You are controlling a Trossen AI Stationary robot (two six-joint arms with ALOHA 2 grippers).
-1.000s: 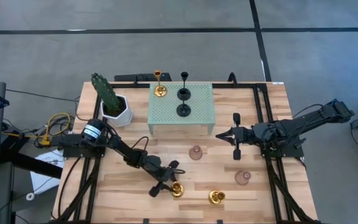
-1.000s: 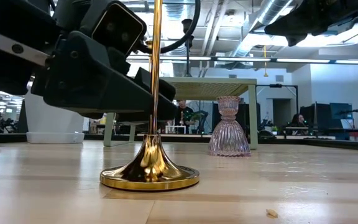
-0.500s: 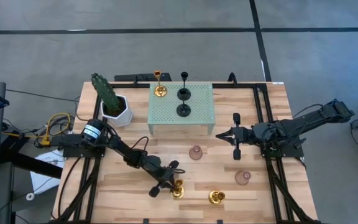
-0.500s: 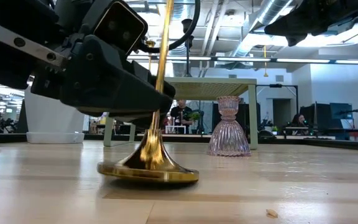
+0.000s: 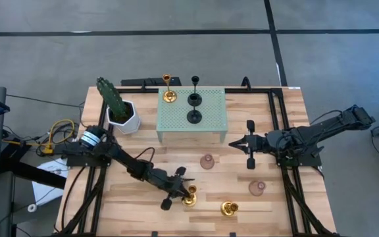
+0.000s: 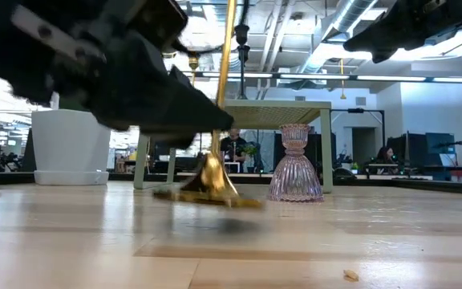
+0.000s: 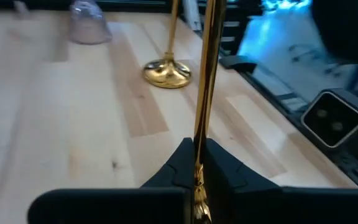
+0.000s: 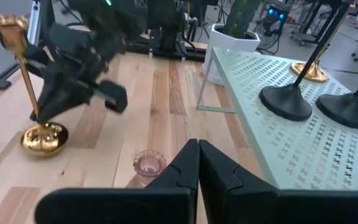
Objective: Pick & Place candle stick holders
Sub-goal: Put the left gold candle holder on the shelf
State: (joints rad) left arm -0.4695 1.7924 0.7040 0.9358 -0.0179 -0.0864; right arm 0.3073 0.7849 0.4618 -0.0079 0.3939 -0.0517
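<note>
A gold candle holder [image 5: 189, 195] is clamped by its thin stem between the fingers of the left gripper [image 5: 179, 191] near the front middle of the wooden table [image 5: 124, 210]; in the low view its round base [image 6: 208, 193] hangs tilted just above the boards. A second gold holder [image 5: 229, 209] stands upright on the table near it, toward the front edge. Two pinkish holders sit on the bare wood, one [image 5: 207, 161] in front of the pale green stand [image 5: 191, 110] and the other [image 5: 256, 187] toward the right side. On the stand rest two black holders [image 5: 195, 99] and a third gold one [image 5: 168, 96] at its back left corner. A cactus in a white pot [image 5: 118, 108] stands just left of the stand. The right gripper [image 5: 247, 153] waits over the table to the right of the stand, its fingers closed together and holding nothing.
</note>
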